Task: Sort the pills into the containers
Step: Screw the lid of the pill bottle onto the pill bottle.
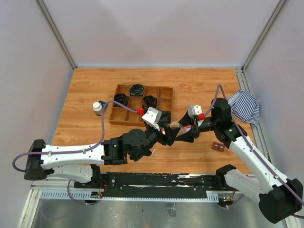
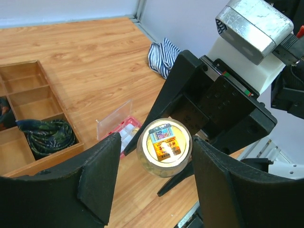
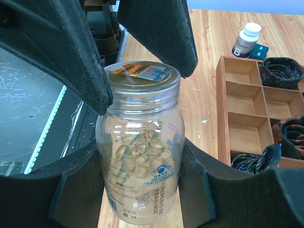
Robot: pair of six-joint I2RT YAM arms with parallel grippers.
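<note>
Grey walls (image 1: 142,28) box in the wooden desk (image 1: 199,90), and your two arms meet just in front of the wooden tray's (image 1: 116,111) near right corner.

Your left arm (image 1: 76,154) lies low along the near edge, its forearm running right and its wrist angled in toward the middle. Your right arm (image 1: 251,159) climbs from its base and bends at the elbow beside the striped cloth (image 1: 244,107). From there its wrist folds back to the left, so the two wrists face each other.

Your right fingers (image 3: 76,190) are clamped on the body of the clear jar (image 3: 140,156), one on each side. They hold it up off the desk, with pale gel pills (image 3: 140,147) heaped inside. Your left fingers (image 2: 95,180) are spread to either side of the jar's cap (image 3: 142,80). The left wrist view shows a gap on one side, so they are not clamped on it. That camera looks straight onto the cap's orange sticker (image 2: 164,140).

The pink box (image 2: 124,134) lies on the desk just beyond the jar, with its clear lid raised. The white-capped bottle (image 1: 97,107) stands upright off the tray's left side, well apart from both arms. Dark coils (image 1: 137,89) fill several tray compartments. A small brown block (image 1: 218,147) sits on the desk near your right forearm.
</note>
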